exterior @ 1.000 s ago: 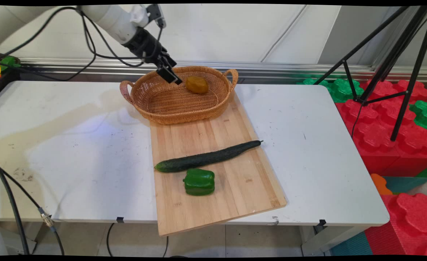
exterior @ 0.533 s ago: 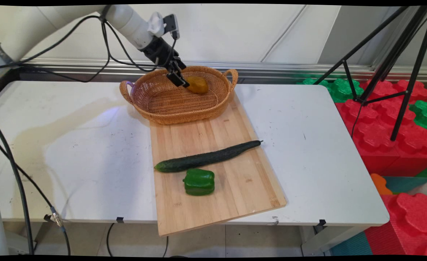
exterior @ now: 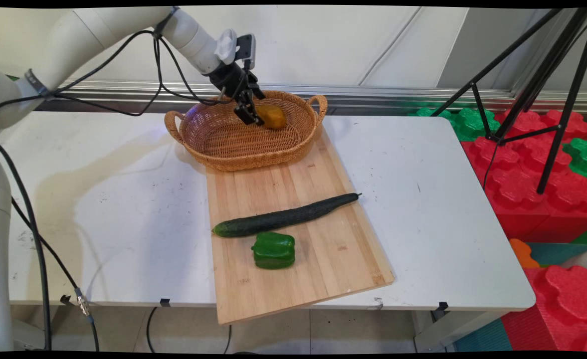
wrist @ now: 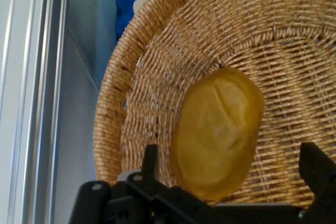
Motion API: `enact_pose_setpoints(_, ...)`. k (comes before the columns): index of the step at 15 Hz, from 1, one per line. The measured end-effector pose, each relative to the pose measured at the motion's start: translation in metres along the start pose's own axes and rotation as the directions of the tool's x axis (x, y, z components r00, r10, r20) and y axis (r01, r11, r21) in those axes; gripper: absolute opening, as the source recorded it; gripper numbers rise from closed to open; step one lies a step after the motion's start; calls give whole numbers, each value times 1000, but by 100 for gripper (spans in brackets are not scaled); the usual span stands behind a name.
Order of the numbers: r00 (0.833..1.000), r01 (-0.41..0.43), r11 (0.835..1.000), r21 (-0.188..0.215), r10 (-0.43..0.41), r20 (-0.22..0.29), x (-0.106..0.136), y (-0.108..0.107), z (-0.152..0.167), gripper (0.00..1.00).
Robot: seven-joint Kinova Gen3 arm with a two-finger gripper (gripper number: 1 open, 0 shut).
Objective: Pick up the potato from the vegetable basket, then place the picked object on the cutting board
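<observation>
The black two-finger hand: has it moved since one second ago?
Yes. The black two-finger hand has moved right and down, from above the oval wicker basket's middle to the yellow-brown potato inside it.

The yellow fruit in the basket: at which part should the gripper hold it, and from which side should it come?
Probably across the narrow middle of the yellow fruit, coming down from above through the basket's open top. It is an elongated oval lying near the far wall, and the open gripper already straddles its short width.

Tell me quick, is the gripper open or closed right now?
Black two-finger gripper: open, fingers either side of the yellow-brown potato in the wicker basket.
</observation>
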Motion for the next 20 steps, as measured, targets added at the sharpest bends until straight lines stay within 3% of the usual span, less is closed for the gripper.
enact_pose_setpoints(6, 996, -93, 996, -13, 93, -9, -2, -9, 20, 100)
enact_pose_setpoints(13, 989, -147, 989, -21, 147, -17, -3, -12, 31, 100)
enact_pose_setpoints(14, 988, -153, 988, -22, 152, -18, -3, -12, 31, 0)
enact_pose_setpoints(20, 984, -177, 984, -26, 176, -28, -5, -11, 26, 0)
